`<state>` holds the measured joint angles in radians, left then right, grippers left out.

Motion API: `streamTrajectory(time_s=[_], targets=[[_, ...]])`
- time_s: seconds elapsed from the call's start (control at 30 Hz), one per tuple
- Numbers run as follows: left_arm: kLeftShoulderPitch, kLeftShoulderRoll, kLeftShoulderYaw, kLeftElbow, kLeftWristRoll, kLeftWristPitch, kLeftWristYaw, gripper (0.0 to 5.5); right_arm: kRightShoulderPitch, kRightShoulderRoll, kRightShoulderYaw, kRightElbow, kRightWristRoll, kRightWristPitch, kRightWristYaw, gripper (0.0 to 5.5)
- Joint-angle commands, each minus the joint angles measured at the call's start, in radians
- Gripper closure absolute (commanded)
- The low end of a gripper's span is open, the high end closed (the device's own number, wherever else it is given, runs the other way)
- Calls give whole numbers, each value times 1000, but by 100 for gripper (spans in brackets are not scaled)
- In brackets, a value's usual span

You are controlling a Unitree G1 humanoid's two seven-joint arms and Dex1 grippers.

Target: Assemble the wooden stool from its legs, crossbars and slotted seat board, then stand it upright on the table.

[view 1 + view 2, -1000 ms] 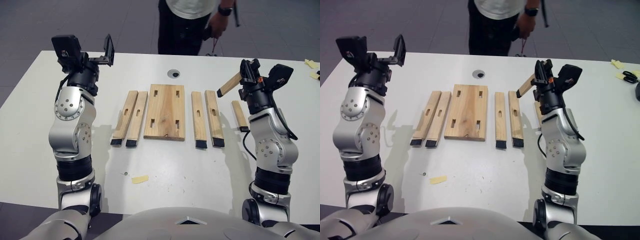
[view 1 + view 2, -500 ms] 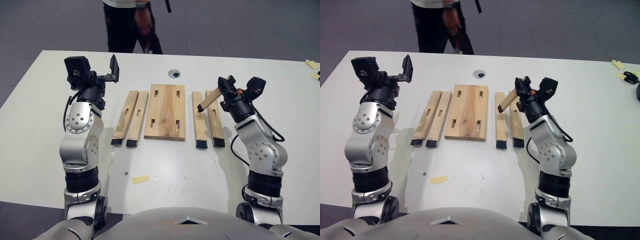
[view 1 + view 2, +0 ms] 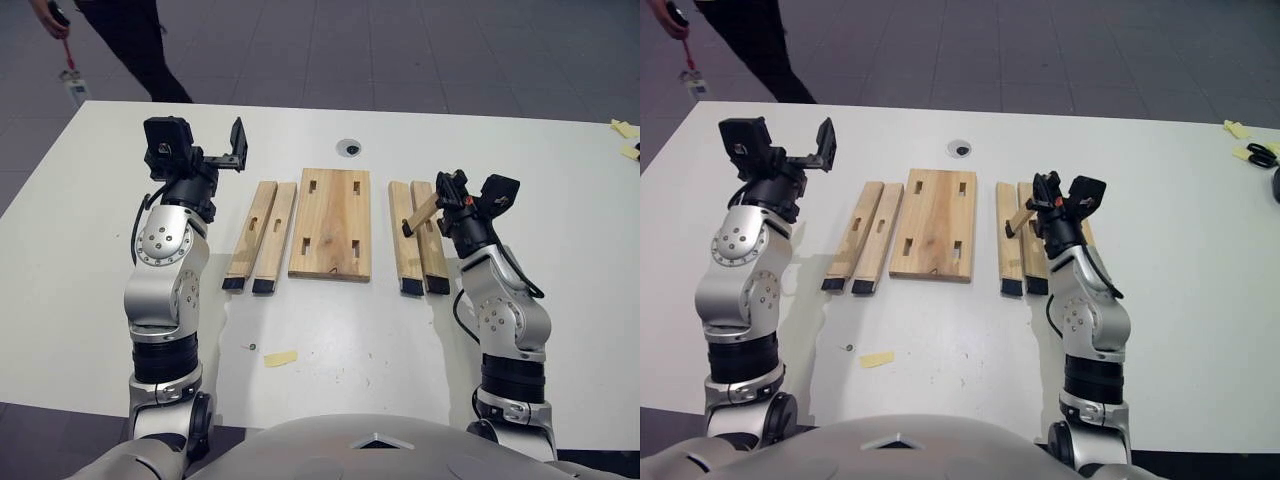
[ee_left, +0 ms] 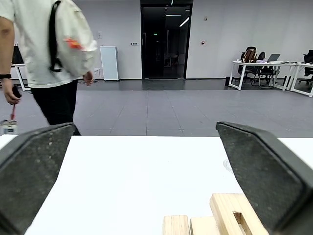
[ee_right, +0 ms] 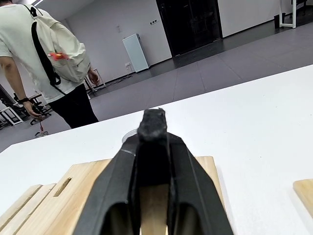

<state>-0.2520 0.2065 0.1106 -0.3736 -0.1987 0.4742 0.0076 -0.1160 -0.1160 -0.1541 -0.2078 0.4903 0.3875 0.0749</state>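
Gripping a short pale-wood crossbar with a dark end (image 3: 421, 211), the right pincer (image 3: 450, 197) hangs over the two slotted wooden legs (image 3: 418, 250) lying right of the rectangular slotted seat board (image 3: 330, 222) on the white surface (image 3: 340, 340) — the bar slants down toward the board, dark end lowest, crossing the legs' long axis, which parallels the board's long sides. The left pincer (image 3: 205, 153), spread wide and empty, is raised beyond the other two legs (image 3: 260, 235) left of the board — so the right arm is nearer, and that end likely goes into a leg slot beneath.
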Motion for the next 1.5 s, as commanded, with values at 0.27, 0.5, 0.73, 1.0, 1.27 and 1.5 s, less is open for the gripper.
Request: streamTrajectory(time_s=[0.27, 0.5, 0.73, 1.0, 1.27, 1.5], targets=[[13, -12, -10, 4, 24, -19, -12, 10, -45, 8, 0, 75, -74, -24, 1, 508], [0, -9, -19, 17, 30, -25, -24, 10, -59, 20, 13, 139, -113, -55, -4, 508], [-7, 0, -30, 28, 48, -32, -44, 10, -59, 15, 21, 241, -209, -66, -64, 508], [24, 15, -32, 7, 81, -37, -52, 10, 39, -35, 26, 135, -222, -35, -1, 508], [44, 11, -5, -10, 87, -33, -46, 10, 203, -99, -13, 83, -190, -103, 134, 508], [37, 18, -15, 6, 97, -46, -55, 10, 177, -91, 22, 109, -234, -179, 136, 508]])
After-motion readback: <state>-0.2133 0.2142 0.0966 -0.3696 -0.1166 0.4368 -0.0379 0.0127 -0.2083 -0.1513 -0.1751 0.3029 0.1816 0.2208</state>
